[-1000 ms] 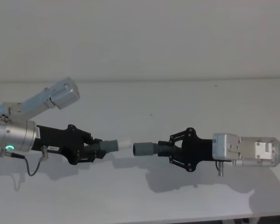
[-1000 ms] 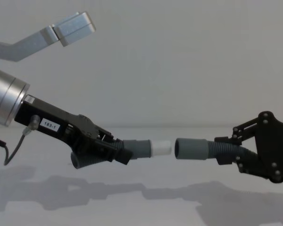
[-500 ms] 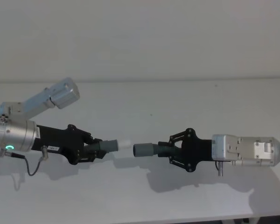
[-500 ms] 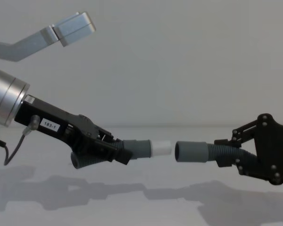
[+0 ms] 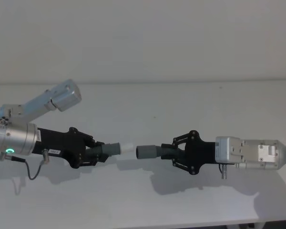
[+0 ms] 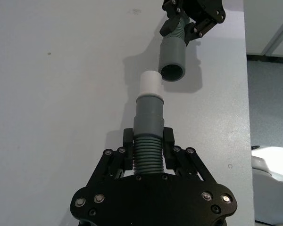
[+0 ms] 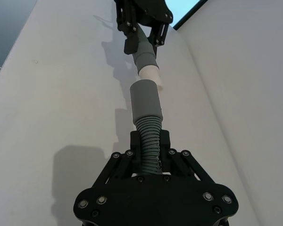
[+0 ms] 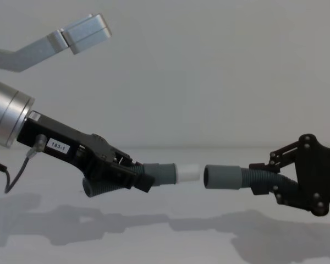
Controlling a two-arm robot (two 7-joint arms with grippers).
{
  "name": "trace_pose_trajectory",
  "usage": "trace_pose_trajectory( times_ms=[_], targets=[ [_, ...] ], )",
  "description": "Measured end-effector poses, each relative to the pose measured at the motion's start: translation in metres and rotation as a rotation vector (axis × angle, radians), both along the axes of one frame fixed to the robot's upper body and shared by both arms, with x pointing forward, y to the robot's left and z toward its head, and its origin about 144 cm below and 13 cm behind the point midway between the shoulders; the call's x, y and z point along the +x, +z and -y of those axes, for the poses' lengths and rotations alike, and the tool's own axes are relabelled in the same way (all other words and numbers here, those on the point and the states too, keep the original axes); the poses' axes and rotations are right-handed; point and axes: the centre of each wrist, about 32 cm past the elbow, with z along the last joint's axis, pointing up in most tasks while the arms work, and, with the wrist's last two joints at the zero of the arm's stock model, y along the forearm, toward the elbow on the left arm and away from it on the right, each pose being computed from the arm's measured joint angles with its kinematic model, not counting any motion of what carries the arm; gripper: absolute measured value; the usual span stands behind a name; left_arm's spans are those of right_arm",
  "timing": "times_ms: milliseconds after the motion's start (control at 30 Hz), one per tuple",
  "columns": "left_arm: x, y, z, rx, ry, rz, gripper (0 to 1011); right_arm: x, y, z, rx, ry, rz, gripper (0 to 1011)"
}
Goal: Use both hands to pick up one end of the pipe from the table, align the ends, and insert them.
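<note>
Both pipe pieces hang above the table [image 5: 190,102], end to end. My left gripper [image 5: 96,153] is shut on the ribbed part of one grey piece [image 5: 110,149], and its white plug tip [image 5: 127,146] points right. The right gripper [image 5: 175,153] is shut on the other piece, whose open grey cuff [image 5: 145,151] faces that tip across a small gap. From the chest, the white tip [image 8: 188,172] and the cuff [image 8: 223,176] sit almost level, not touching. In the left wrist view the tip [image 6: 150,84] lies slightly to one side of the cuff's mouth [image 6: 172,70].
A silver arm link [image 5: 55,100] juts out above the left arm, and a thin cable [image 5: 35,169] loops below it. The table's front edge [image 5: 181,224] runs far below both arms in the head view. A plain wall [image 5: 143,38] stands behind the table.
The right gripper has dipped slightly with its piece. The gap between the two ends has hardly changed. The left arm has held still.
</note>
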Motion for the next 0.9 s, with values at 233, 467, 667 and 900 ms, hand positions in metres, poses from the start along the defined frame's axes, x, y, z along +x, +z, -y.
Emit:
trace_pose_trajectory(
  times_ms=[233, 467, 667, 900],
  targets=[
    [0.0000, 0.0000, 0.0000, 0.000, 0.000, 0.000, 327, 0.0018, -0.0017, -0.0015, 0.004, -0.001, 0.000, 201],
    [0.0000, 0.0000, 0.0000, 0.000, 0.000, 0.000, 327, 0.0037, -0.0028, -0.0017, 0.007, -0.004, 0.000, 201],
    [0.0000, 0.0000, 0.0000, 0.000, 0.000, 0.000, 327, 0.0058, -0.0037, -0.0014, 0.009, -0.008, 0.000, 201],
    [0.0000, 0.0000, 0.0000, 0.000, 0.000, 0.000, 327, 0.0076, -0.0042, -0.0007, 0.011, -0.011, 0.000, 201]
  ],
)
